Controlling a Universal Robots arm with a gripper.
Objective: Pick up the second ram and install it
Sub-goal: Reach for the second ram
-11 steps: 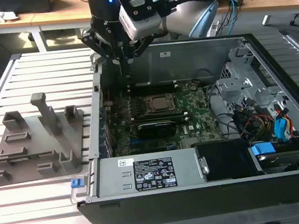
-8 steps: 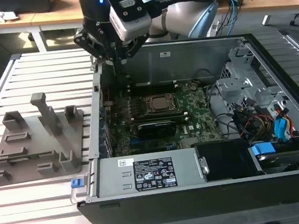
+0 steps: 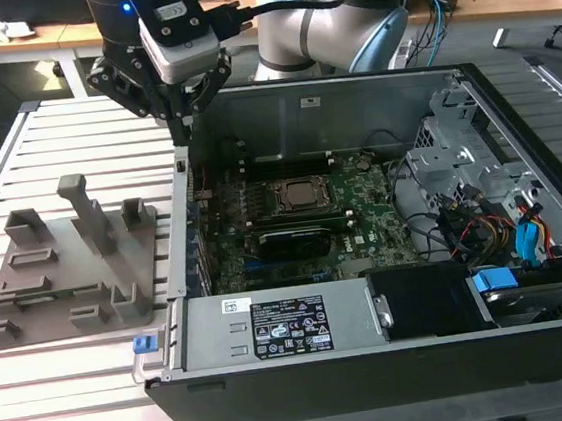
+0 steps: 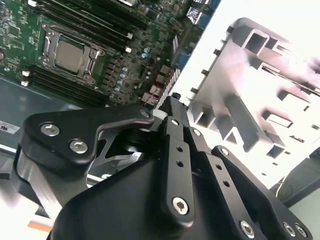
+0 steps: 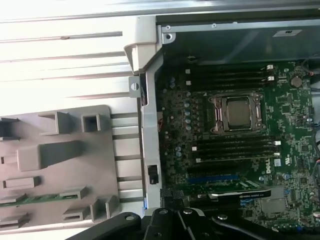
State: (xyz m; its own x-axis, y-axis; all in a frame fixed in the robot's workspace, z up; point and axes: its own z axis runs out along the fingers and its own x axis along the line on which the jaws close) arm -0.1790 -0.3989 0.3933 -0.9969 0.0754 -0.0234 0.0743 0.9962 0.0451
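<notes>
Hanging over the gap between the grey fixture plate and the open computer case, the gripper stood just above the case's side wall, on the exterior view's left. Its two black fingers looked pressed together at the tips with nothing pinched between them, and it touched nothing that I could see.

The second ram lay on the fixture plate, well apart from the gripper. In the first wrist view it showed as a long, thin green strip, seated lengthwise in one of the plate's low slots, with a grey holder just past its visible end. Its other end ran off the picture's edge. It was the one green thing on that grey plate — very narrow, its face too small for me to make out any chips.

Inside the case the green motherboard lay flat, with the metal-lidded CPU socket near its middle and rows of long dark memory slots on either side of it. A dark expansion card sat between the socket and the power supply. Case and plate both rested on the slatted bench.
</notes>
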